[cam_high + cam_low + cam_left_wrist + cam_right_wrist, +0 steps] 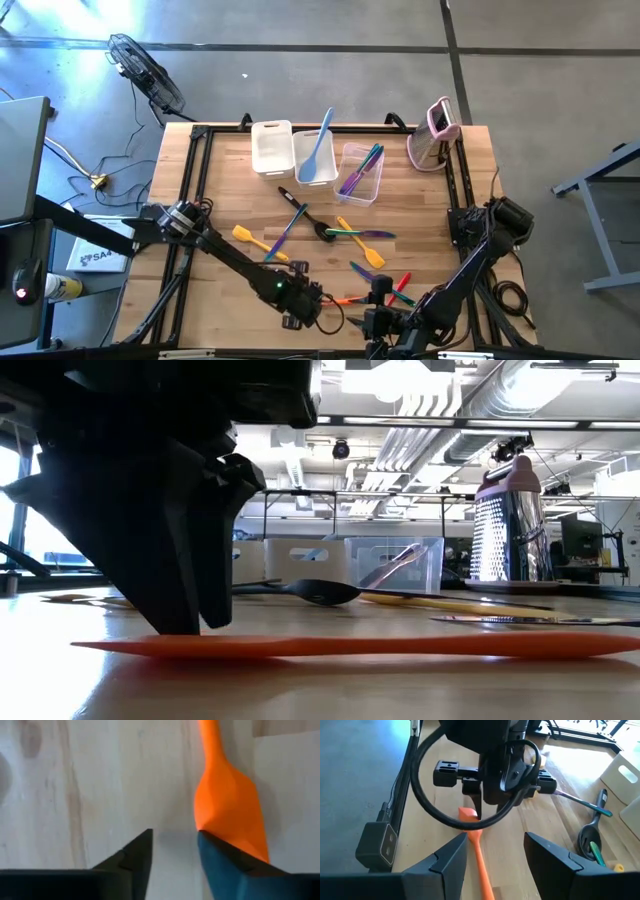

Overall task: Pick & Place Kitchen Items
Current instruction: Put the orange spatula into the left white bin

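Note:
An orange spatula (pixel 350 647) lies flat on the table near its front edge, blade (pixel 227 805) toward the left. My left gripper (pixel 175 850) points down over the blade, open, with one finger at the blade's edge; it also shows in the high view (pixel 312 300). My right gripper (pixel 495 855) is open and held above the table to the right (pixel 362 306). It faces the left gripper, with the spatula's handle (pixel 482 865) running below the gap between its fingers. More utensils lie mid-table: a yellow spatula (pixel 255 240) and a black spoon (pixel 312 218). My left gripper comes from above, pointing down. One finger (pixel 235 870) covers the near corner of the orange blade (pixel 215 827); the other stands beside the blade over bare wood. I cannot tell whether the finger touches the blade. The spatula lies flat on the table.
Three plastic tubs stand at the far edge: a white one (pixel 271 146), one holding a light blue spatula (pixel 318 150), and a clear one (pixel 362 175) with purple and teal utensils. A pink-and-white grater (pixel 437 130) stands far right. Red and yellow utensils (pixel 385 270) lie near my right arm.

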`<move>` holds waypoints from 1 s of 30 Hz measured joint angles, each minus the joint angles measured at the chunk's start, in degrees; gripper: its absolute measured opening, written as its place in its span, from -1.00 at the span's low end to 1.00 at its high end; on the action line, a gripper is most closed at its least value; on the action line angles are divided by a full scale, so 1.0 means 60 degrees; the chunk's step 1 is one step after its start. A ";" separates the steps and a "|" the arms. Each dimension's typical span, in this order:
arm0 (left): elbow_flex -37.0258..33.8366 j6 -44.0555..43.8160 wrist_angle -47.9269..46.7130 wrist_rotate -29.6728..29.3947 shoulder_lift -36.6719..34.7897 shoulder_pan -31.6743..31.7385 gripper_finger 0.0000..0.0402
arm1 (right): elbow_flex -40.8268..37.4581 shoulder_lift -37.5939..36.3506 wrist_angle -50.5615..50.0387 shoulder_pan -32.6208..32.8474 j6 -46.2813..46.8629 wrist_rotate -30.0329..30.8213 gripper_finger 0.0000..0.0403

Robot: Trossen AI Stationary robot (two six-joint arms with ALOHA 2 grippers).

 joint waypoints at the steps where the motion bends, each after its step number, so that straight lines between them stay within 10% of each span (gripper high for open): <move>1: 0.0009 0.0012 -0.0173 0.0003 -0.0027 0.0000 -0.15 | 0.0000 0.0002 -0.0020 0.0000 0.0000 0.0000 -0.07; 11: 0.1157 -0.0465 -0.3956 0.0496 -0.0091 0.0044 0.03 | 0.0000 0.0004 -0.0048 0.0000 0.0004 -0.0066 -0.07; 19: 0.1543 -0.0465 -0.2022 0.1748 -0.0095 -0.0171 0.03 | -0.0004 0.0004 -0.0049 0.0000 0.0004 -0.0066 -0.07; 30: 0.1241 -0.0211 -0.0653 0.0373 0.0344 -0.0259 0.03 | -0.0004 0.0004 -0.0056 0.0000 0.0252 -0.0310 -0.07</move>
